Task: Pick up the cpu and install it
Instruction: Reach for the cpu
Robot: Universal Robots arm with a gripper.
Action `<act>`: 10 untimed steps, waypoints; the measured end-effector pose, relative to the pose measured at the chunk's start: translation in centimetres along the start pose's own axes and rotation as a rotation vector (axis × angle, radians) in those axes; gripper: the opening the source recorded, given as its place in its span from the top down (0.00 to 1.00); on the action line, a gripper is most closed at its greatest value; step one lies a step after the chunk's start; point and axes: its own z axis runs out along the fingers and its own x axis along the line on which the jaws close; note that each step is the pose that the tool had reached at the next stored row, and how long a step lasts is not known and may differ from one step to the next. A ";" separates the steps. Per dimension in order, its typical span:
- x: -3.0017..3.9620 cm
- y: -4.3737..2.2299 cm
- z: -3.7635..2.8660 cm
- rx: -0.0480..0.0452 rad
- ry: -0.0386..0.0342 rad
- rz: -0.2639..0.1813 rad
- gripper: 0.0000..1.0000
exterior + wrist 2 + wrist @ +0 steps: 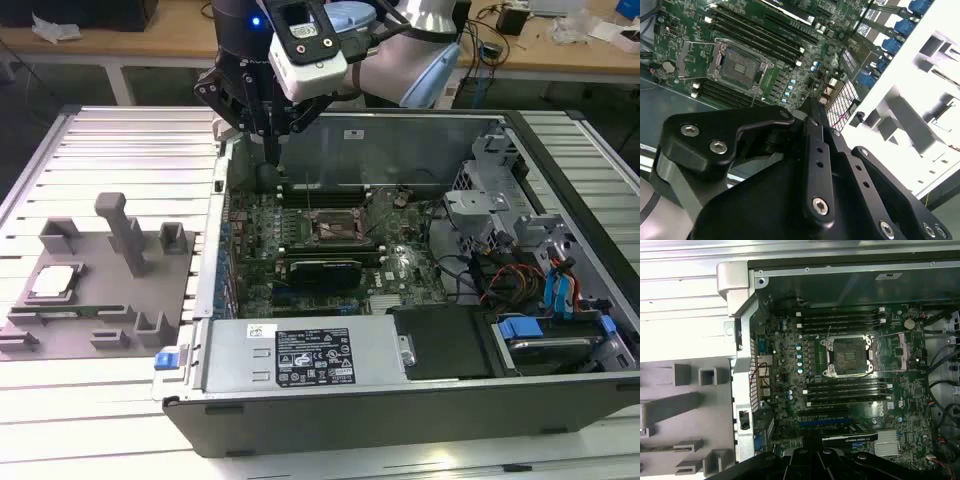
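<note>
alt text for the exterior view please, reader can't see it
The gripper hangs above the open computer case, over the motherboard's side toward the exterior view's left. The cpu lies on the grey tray beside the case, apart from the gripper; the black-framed socket sits mid-board.

A ribbed aluminium table (100, 150) stands before a pale wooden workbench (130, 45) strewn with cables (490, 42).

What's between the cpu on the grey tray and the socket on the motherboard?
In the exterior view, the tray's upright posts and the computer case's side wall lie between the cpu and the socket.
</note>
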 end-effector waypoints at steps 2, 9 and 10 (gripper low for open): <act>0.00 0.00 0.00 0.0000 0.0000 0.000 0.89; 0.09 0.00 0.00 0.0000 0.0000 0.000 0.89; 0.15 -0.01 0.00 0.0000 -0.0001 0.000 0.89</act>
